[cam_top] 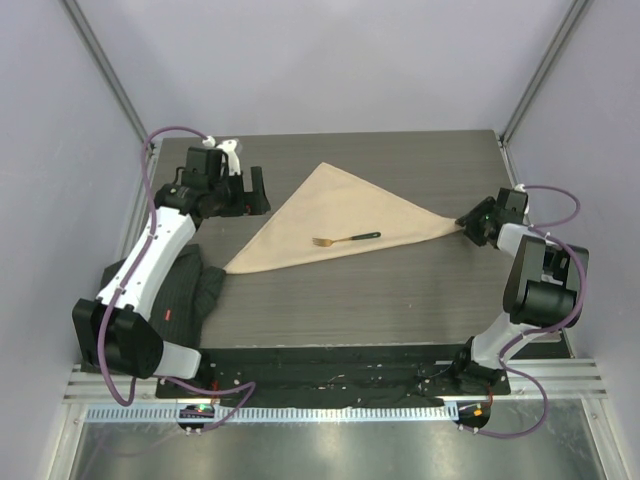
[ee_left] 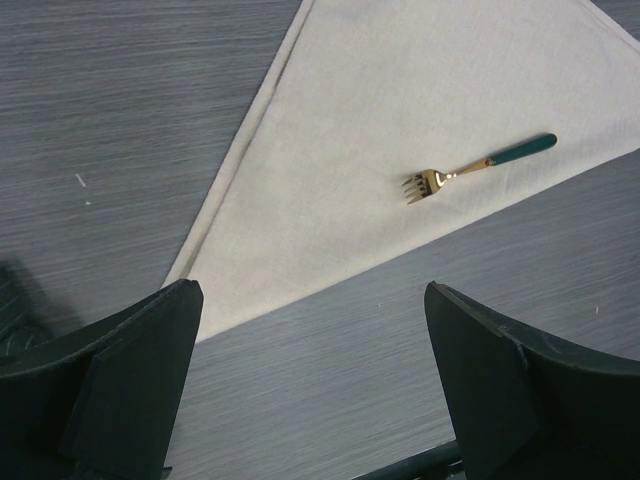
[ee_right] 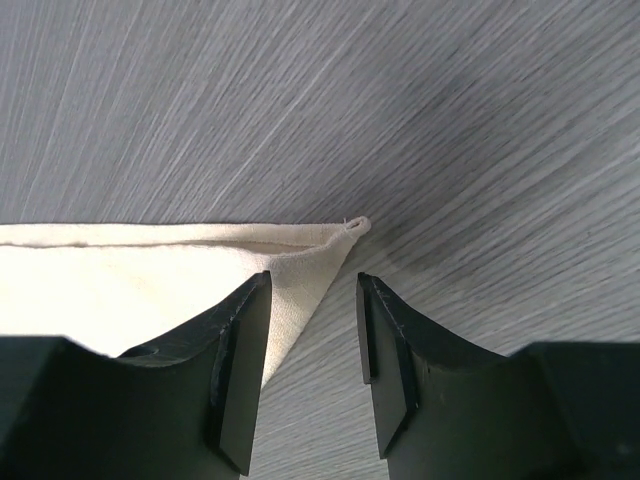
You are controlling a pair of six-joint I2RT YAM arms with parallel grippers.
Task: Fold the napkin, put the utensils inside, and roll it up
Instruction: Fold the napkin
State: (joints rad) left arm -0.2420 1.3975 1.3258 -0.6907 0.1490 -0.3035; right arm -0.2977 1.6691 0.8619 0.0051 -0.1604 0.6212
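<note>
The beige napkin [cam_top: 335, 218] lies flat on the table, folded into a triangle. A small fork [cam_top: 346, 239] with gold tines and a dark green handle lies on it near the front edge; it also shows in the left wrist view [ee_left: 478, 168] on the napkin [ee_left: 400, 120]. My left gripper [cam_top: 250, 192] is open and empty, beyond the napkin's left side. My right gripper [cam_top: 468, 227] is open, low at the napkin's right corner [ee_right: 330, 250]. The corner lies between and just ahead of the fingertips [ee_right: 250, 300], and nothing is gripped.
A dark grey ribbed cloth [cam_top: 190, 290] lies at the table's left front under my left arm. The dark wood-grain table [cam_top: 400, 290] ends at a black front edge. Grey walls and metal posts enclose the back and sides.
</note>
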